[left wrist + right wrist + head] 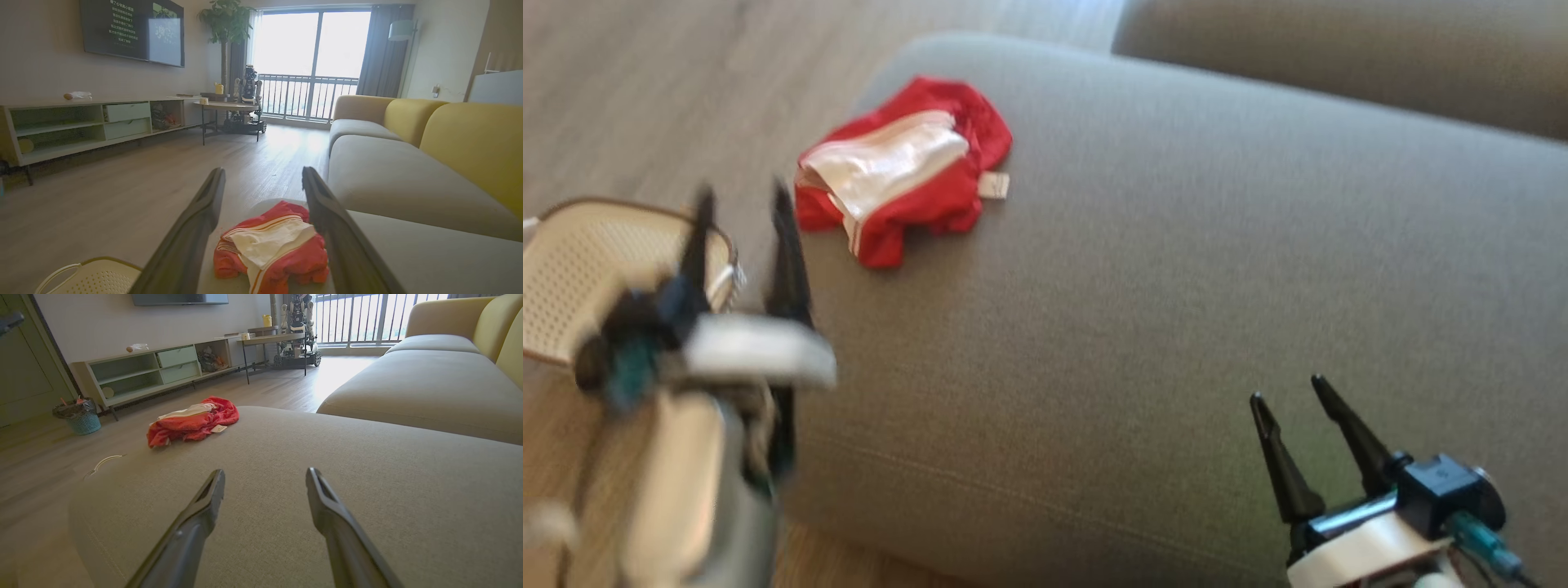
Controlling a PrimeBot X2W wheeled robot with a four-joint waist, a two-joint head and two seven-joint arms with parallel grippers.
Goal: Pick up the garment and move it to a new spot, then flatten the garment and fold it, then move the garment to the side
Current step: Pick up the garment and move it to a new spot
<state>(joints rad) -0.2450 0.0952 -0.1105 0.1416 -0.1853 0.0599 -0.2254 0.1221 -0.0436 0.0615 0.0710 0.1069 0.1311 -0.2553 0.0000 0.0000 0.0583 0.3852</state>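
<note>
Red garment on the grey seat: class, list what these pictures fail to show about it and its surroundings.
- garment: bunched; its own folds hide its type, all views.
- white tag: too small to read, head view.
- left gripper: motion-blurred, head view; its gap from the garment is unclear.
- basket: head view's left edge and that gripper hide part of it.

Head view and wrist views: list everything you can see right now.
Crumpled red-and-white fabric garment: one, red and white, seat's far left corner.
Grey upholstered sofa seat: one, grey, before the robot.
Cream perforated plastic basket: one, cream, floor left of the seat.
Pale low shelf unit: one, pale, along the wall.
Small teal waste bin: one, teal, floor beside the shelf unit.
Left gripper: one, dark, open, aimed at the garment.
Right gripper: one, dark, open, above bare seat.
</note>
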